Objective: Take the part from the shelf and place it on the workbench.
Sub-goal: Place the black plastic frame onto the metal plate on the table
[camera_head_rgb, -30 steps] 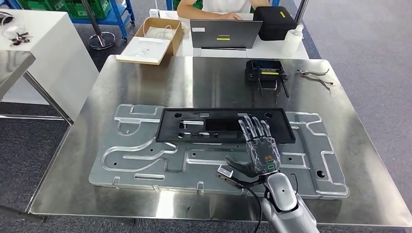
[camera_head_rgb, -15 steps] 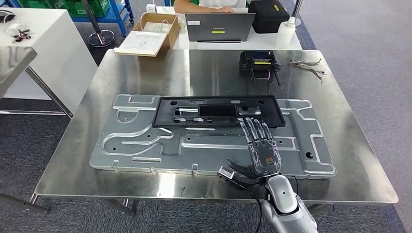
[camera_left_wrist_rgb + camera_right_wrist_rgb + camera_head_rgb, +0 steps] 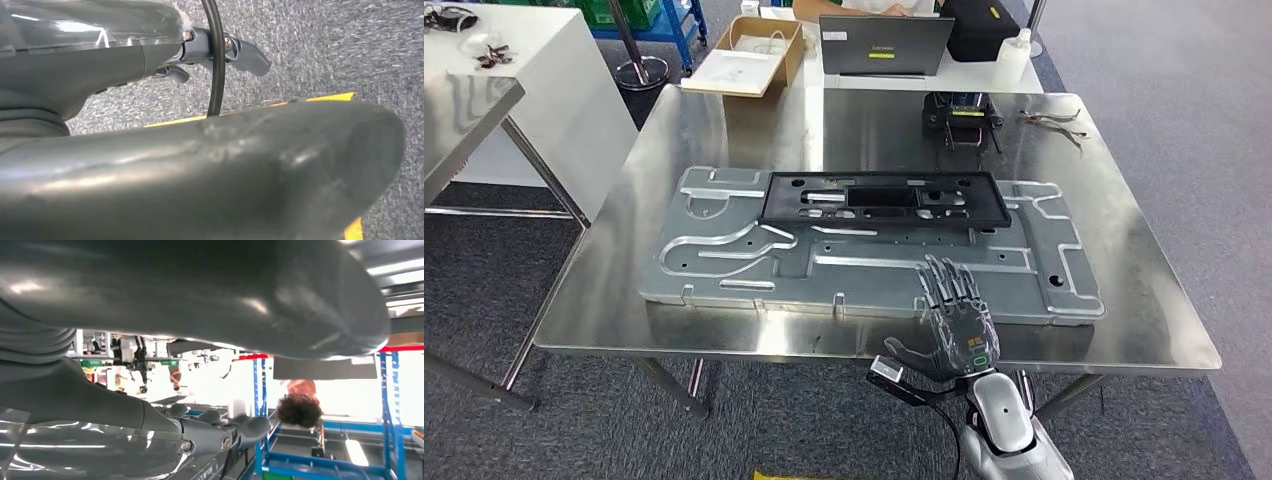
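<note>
The part, a long black rectangular frame [image 3: 884,198] with cut-outs, lies flat on a big grey metal plate [image 3: 724,270] on the steel workbench [image 3: 724,130]. My right hand [image 3: 954,320] hovers over the bench's front edge, fingers spread and stretched forward, holding nothing; it is well short of the black frame. The right wrist view has the same hand [image 3: 215,432] with straight fingers and nothing in it. My left hand [image 3: 225,165] hangs over grey carpet, its fingers [image 3: 242,55] extended and holding nothing.
At the bench's far side sit a black device [image 3: 964,112] and loose wires [image 3: 1049,118]. Beyond it are a laptop [image 3: 886,45], a cardboard box [image 3: 749,55], a black case [image 3: 984,28] and a seated person [image 3: 844,8]. A white table [image 3: 504,90] stands at the left.
The whole view has shifted as the camera backed away from the bench. My right hand has come off the black frame and drawn back to the bench's front edge, still spread.
</note>
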